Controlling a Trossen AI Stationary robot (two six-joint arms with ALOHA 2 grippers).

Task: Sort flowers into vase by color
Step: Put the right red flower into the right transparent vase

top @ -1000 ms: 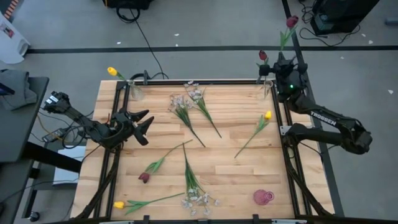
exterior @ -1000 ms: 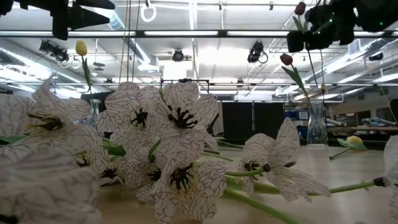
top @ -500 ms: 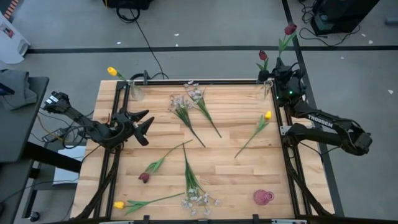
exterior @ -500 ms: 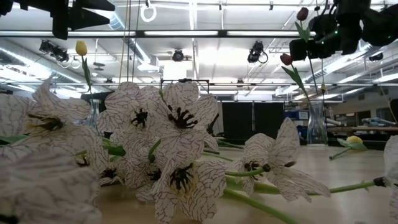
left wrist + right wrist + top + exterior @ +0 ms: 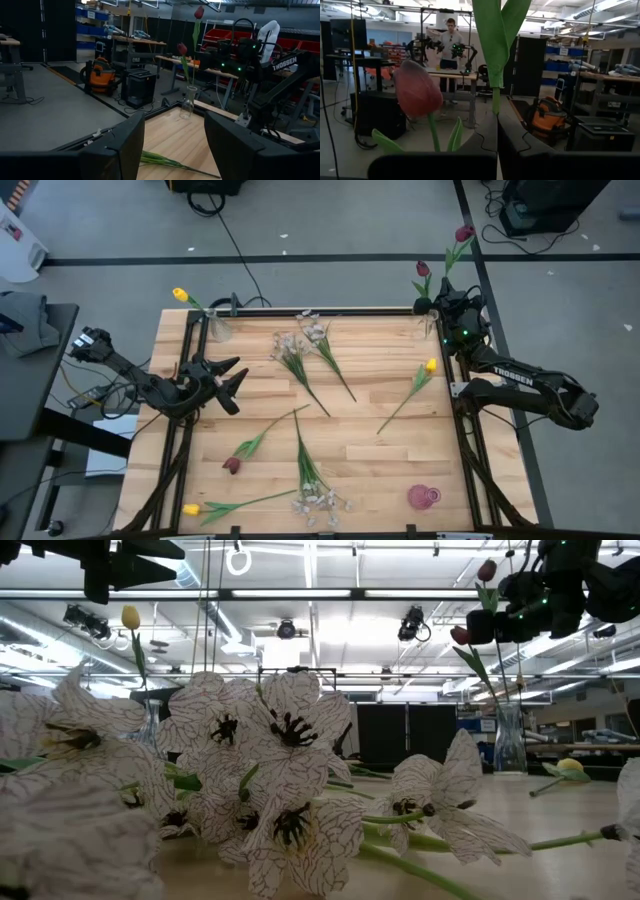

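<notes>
My right gripper (image 5: 430, 306) stands over the clear vase (image 5: 509, 740) at the table's far right corner, shut on a dark red tulip (image 5: 465, 232). That tulip's head (image 5: 487, 570) rises above the fingers. A second dark red tulip (image 5: 417, 95) stands in the same vase. At the far left corner a yellow tulip (image 5: 180, 295) stands in another vase (image 5: 218, 328). My left gripper (image 5: 232, 380) waits open at the table's left edge, holding nothing. Loose flowers lie on the wood. My right gripper pinches the dark red tulip's green stem (image 5: 495, 102) between its two fingers, just below the leaves. The fingers come about level and lie across the stem. The tulip stands upright, clear of the table, its lower stem running down toward the vase's mouth.
On the table lie three sprays of whitish blossoms (image 5: 300, 345) (image 5: 318, 500), two yellow tulips (image 5: 430, 365) (image 5: 190, 508) and a dark red tulip (image 5: 232, 465). A pink vase (image 5: 423, 497) stands near the front right. A person stands far off in the room.
My right gripper has sunk toward the far right vase with the dark red tulip, which stays upright; its head now stands lower than before.
</notes>
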